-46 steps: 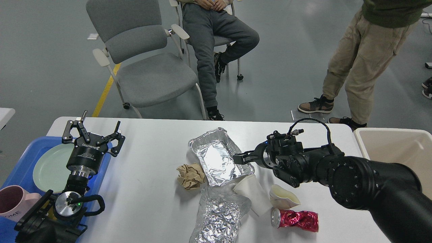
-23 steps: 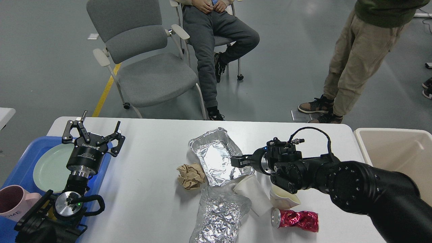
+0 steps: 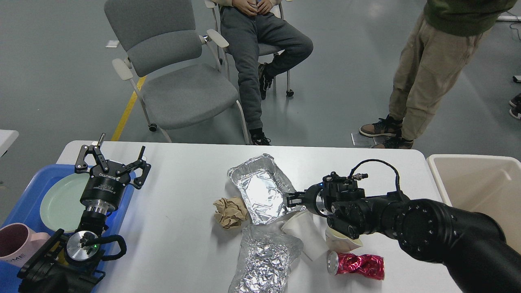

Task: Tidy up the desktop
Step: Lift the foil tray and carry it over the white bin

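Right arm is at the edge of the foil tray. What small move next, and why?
Probably close the right end effector on the near right rim of the crinkled silver foil tray. Its tips sit at that rim, seemingly slightly apart, and the beige rectangular bin stands off the right end of the white desktop.

Open desktop left of litter

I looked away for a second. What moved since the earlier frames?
The right pincer dropped lower toward the foil tray, ending at its right rim; whether it grips is unclear. The left pincer stayed open over the blue tray. Trash on the desktop is unmoved.
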